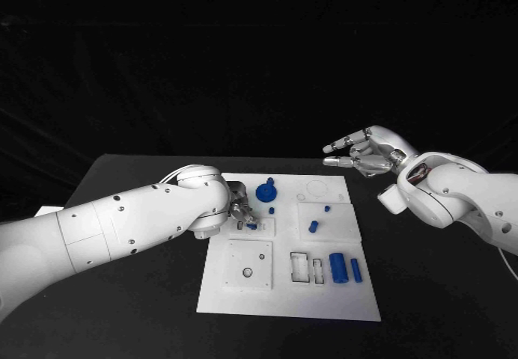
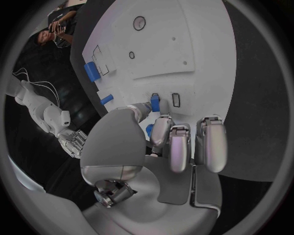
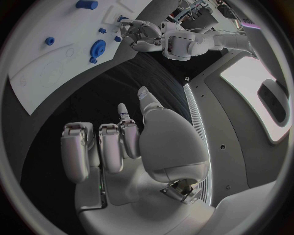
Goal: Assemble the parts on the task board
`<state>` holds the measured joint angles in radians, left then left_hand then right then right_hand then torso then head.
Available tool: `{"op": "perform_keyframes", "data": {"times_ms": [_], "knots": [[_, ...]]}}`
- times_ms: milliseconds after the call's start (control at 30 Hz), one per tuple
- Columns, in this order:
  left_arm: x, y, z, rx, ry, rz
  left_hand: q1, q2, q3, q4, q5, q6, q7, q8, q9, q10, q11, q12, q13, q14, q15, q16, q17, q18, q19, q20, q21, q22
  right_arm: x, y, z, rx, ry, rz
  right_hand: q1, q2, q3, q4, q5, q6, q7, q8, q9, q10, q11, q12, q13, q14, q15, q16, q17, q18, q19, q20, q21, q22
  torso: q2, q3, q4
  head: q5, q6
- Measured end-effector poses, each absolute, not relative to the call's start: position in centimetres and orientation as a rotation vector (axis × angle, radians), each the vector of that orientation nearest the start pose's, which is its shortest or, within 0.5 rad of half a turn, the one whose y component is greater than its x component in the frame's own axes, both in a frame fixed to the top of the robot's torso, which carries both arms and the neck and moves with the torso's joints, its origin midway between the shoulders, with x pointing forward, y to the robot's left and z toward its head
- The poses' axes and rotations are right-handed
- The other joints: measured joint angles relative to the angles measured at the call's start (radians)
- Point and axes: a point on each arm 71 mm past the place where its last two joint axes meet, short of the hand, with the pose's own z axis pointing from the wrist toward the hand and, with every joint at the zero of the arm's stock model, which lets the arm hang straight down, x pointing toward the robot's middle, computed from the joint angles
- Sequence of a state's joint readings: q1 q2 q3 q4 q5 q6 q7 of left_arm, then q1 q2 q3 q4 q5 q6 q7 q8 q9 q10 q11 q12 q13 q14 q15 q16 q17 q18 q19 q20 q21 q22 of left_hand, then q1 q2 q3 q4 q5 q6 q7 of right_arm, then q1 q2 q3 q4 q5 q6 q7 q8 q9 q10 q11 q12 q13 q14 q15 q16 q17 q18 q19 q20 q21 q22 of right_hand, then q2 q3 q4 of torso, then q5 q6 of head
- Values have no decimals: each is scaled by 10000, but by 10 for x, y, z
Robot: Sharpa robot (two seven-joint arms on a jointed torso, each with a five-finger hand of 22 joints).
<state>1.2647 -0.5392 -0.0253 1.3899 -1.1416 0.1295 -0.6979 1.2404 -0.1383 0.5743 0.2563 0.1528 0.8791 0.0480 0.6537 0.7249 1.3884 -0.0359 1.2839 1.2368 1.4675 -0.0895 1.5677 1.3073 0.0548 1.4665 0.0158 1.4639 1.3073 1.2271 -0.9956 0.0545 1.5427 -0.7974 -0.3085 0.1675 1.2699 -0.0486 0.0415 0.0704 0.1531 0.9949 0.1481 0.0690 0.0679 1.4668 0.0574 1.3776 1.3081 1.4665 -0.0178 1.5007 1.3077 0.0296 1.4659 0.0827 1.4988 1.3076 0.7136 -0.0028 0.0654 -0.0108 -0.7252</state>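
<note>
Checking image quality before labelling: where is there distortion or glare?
Head view: straight edges, task board evenly lit against a dark backdrop. Left wrist view: fisheye bends the board's edges, and highlights shine on the left hand. Right wrist view: same bending, with a bright window-like patch beyond the right hand.

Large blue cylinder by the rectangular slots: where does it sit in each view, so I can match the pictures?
Head view: the large blue cylinder lies on the near right part of the task board, beside the slots.
Left wrist view: on the board's edge, beyond the fingers.
Right wrist view: at the circle's rim, on the board's far end.
Shared landmark: the left hand, pinching a small blue part.
</note>
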Motion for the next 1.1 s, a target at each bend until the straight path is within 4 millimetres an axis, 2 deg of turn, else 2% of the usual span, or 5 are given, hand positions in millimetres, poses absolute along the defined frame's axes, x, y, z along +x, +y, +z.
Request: {"op": "perform_keyframes", "data": {"times_ms": [700,1100], "knots": [[506,106,-198,-695,23140,-3220,-3,-3,94,-39,-32,2,2,33,27,-1,1,0,-50,0,0,0,7,0,0,0,79,0,493,-268,-129,3937,15437,10676,0,0,0,-1,0,0,0,0,-2,0,0,0,0,0,0,0,-2,0,0,0,0,-2,1,9,3,-7,-8],[513,103,-199,-807,23426,-3141,-552,122,470,-277,-40,37,36,104,70,-1,1,0,-108,0,1,0,5,0,0,0,78,8,493,-266,-129,3929,15459,10736,0,0,-28,28,0,0,0,0,-2,0,0,0,0,0,0,0,-3,0,0,0,0,-3,8,12,-3,-35,-49]]}}
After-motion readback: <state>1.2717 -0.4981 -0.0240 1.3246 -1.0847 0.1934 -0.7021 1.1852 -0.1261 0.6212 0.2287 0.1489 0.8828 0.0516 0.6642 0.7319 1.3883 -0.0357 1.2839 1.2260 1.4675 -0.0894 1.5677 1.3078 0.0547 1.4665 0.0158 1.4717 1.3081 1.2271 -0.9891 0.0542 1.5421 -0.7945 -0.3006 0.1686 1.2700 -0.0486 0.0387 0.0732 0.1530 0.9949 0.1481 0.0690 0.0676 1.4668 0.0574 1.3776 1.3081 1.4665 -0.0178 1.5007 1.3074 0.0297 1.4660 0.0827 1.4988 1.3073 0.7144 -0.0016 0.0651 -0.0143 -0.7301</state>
